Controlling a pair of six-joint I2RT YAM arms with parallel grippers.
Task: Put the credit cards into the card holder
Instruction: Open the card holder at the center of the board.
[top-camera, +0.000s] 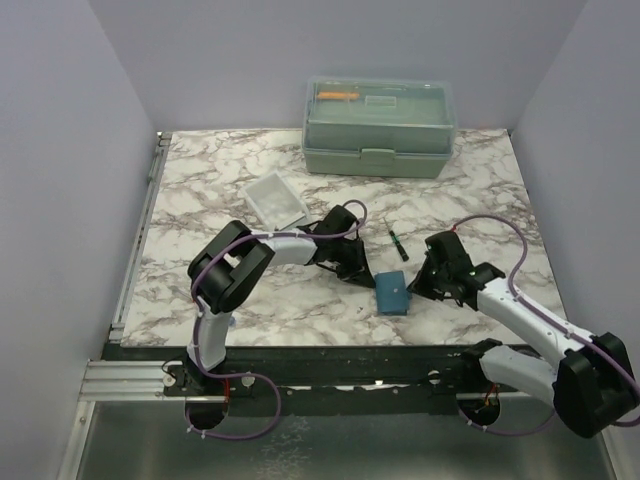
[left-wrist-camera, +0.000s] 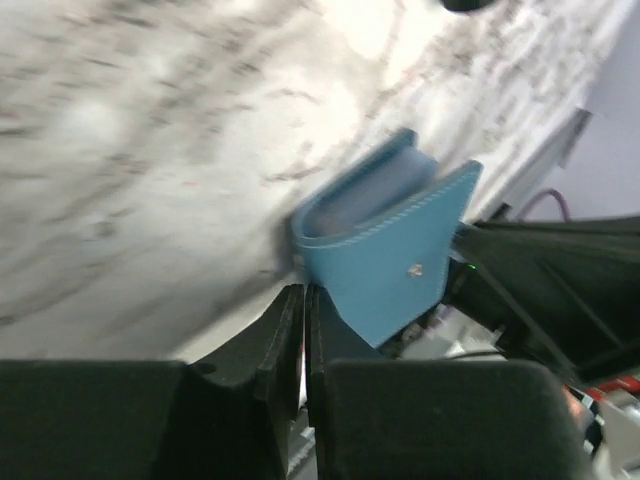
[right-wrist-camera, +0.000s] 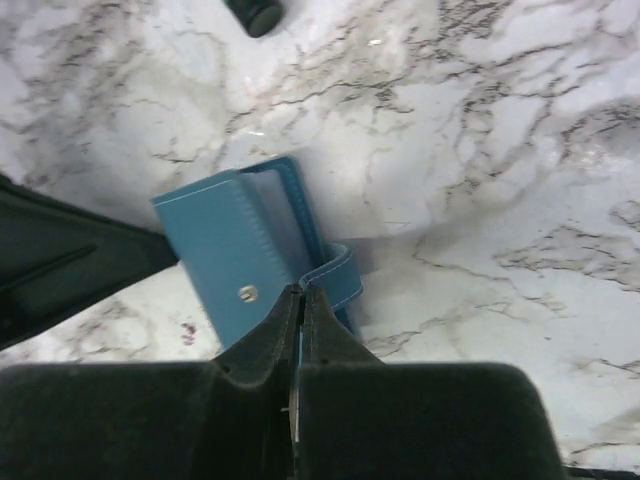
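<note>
The blue card holder (top-camera: 392, 292) lies on the marble table between my two grippers, partly folded, with a snap stud on its flap. In the left wrist view the card holder (left-wrist-camera: 390, 250) stands just beyond my left gripper (left-wrist-camera: 304, 292), whose jaws are shut with nothing seen between them, their tips at its lower corner. In the right wrist view my right gripper (right-wrist-camera: 302, 292) is shut on the card holder's strap tab (right-wrist-camera: 338, 278), the body (right-wrist-camera: 225, 255) just ahead. In the top view the left gripper (top-camera: 362, 277) and right gripper (top-camera: 416, 286) flank it. No credit cards are in view.
A green-black pen (top-camera: 398, 243) lies just behind the card holder. A white tray (top-camera: 275, 198) sits at back left of the left arm. A pale green lidded box (top-camera: 380, 125) stands at the table's far edge. Walls enclose the table's sides.
</note>
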